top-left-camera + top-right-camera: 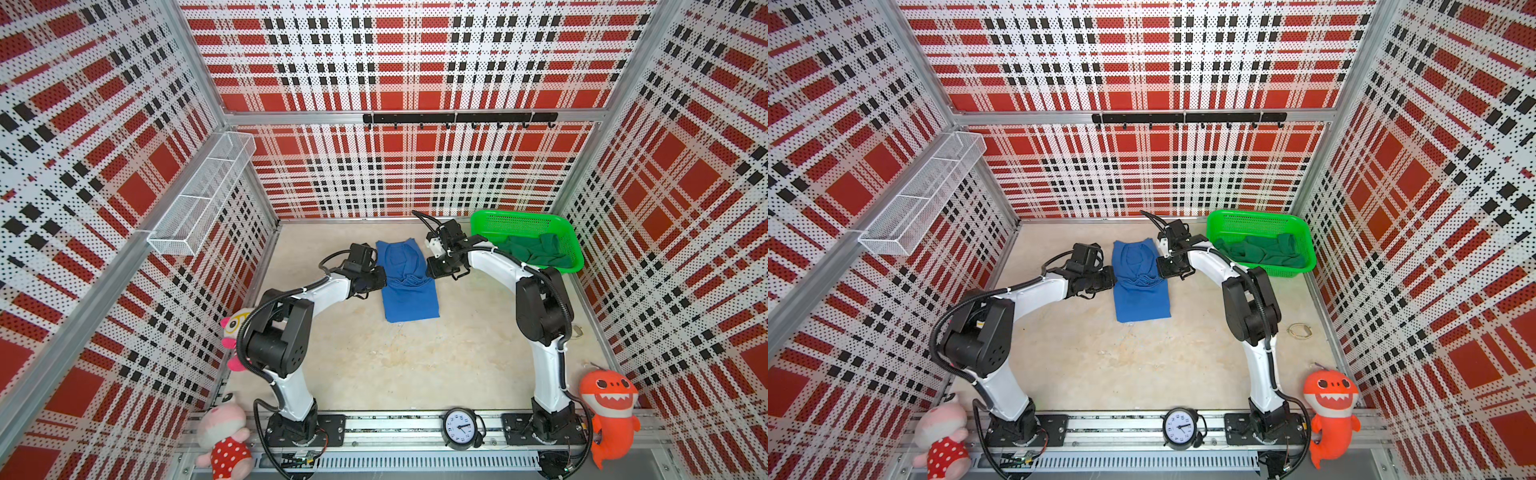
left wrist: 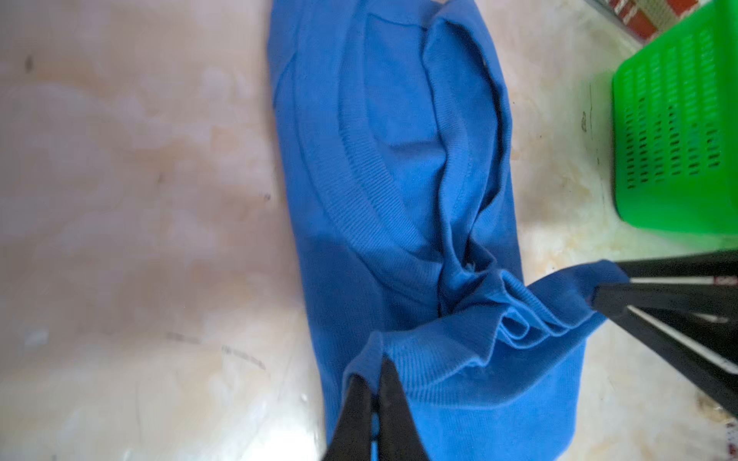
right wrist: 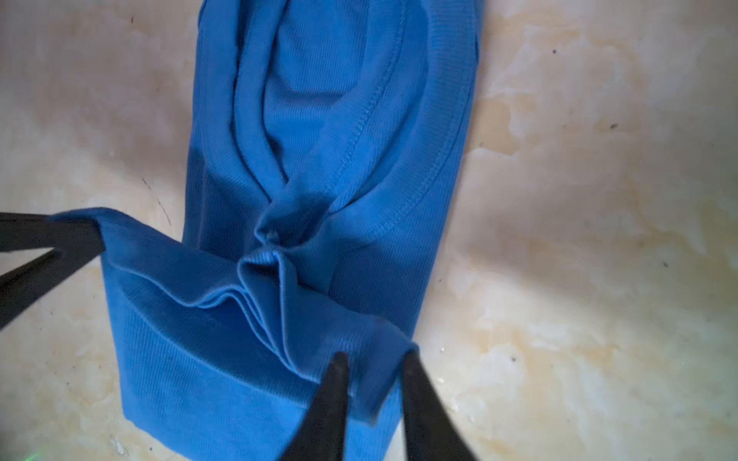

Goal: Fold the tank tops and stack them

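The royal blue tank top (image 1: 409, 286) (image 1: 1142, 291) lies lengthwise at the table's far middle, its far half bunched and folded over toward the near half. My left gripper (image 1: 384, 279) (image 2: 373, 367) is at its left edge, jaws almost together on a fold of blue cloth. My right gripper (image 1: 430, 266) (image 3: 373, 355) is at the right edge, jaws apart, with a loose corner of the cloth lying between them. In both top views the dark green tank top (image 1: 536, 251) (image 1: 1262, 251) lies crumpled in the bright green basket (image 1: 519, 218) (image 1: 1258, 216).
The basket stands at the far right corner, close to my right arm. Plush toys (image 1: 609, 411) (image 1: 222, 436) and a clock (image 1: 459, 428) sit along the front rail. A wire shelf (image 1: 199, 195) hangs on the left wall. A small ring (image 1: 1300, 330) lies near the right wall.
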Motion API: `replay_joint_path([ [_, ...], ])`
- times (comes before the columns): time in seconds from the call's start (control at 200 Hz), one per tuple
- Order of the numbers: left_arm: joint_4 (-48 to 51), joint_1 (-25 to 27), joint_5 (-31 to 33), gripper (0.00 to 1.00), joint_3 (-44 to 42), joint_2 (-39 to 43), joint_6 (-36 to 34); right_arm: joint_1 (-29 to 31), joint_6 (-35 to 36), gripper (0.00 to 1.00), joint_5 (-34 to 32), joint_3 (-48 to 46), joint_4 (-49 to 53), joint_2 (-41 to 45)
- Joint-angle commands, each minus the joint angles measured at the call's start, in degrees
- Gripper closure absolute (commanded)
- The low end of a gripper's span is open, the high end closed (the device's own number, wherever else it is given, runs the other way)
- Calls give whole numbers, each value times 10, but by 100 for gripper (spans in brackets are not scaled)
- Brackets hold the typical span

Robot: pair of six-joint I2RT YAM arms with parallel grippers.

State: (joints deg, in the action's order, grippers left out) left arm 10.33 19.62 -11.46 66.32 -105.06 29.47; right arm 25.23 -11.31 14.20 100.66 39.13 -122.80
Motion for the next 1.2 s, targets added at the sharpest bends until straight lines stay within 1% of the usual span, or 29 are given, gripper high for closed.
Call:
replay_joint_path([
  [0.0,-4,-19,-18,44,62,-34,-31,-12,14,38,9,41,-17,-7],
  [0.055,0,-28,-11,38,76,-27,-33,-14,15,36,-4,44,-23,5],
  [0.115,8,-34,9,36,76,-2,-35,-15,13,36,-23,30,-25,28],
  [0.175,22,-34,36,36,57,29,-34,-15,10,36,-38,-11,-36,59],
  [0.231,21,-27,55,38,22,63,-23,-14,-2,39,-29,-71,-60,95],
  [0.251,18,-20,62,38,7,74,-17,-14,-10,41,-22,-95,-73,109],
  [0.311,-4,7,69,42,-37,97,7,-5,-36,50,7,-168,-113,140],
  [0.361,-41,33,55,44,-70,104,39,7,-58,58,28,-218,-143,154],
  [0.421,-91,66,40,46,-99,95,77,22,-82,63,38,-261,-176,161],
  [0.481,-123,93,40,49,-115,75,102,35,-109,67,44,-295,-204,160],
  [0.566,-156,117,34,50,-138,50,129,47,-147,70,53,-337,-247,159],
  [0.666,-158,139,46,50,-171,46,139,62,-177,71,39,-381,-275,166],
  [0.782,-153,152,37,51,-236,75,148,82,-200,72,10,-438,-275,198],
  [0.787,-153,153,36,51,-239,77,148,84,-209,72,9,-441,-274,201],
  [0.857,-145,161,9,51,-285,104,142,104,-235,71,0,-478,-260,233],
  [0.912,-125,162,-1,51,-318,132,137,124,-255,70,1,-505,-250,264],
  [0.957,-107,162,0,51,-336,165,133,139,-267,66,8,-523,-246,290],
  [1.012,-75,160,10,49,-337,212,124,145,-280,60,14,-538,-236,323],
  [1.082,-27,158,36,42,-314,270,110,140,-291,53,5,-548,-216,365],
  [1.148,7,155,49,36,-292,315,107,135,-291,50,-8,-547,-184,391],
  [1.198,29,154,52,34,-286,343,110,134,-292,49,-10,-550,-165,404],
])
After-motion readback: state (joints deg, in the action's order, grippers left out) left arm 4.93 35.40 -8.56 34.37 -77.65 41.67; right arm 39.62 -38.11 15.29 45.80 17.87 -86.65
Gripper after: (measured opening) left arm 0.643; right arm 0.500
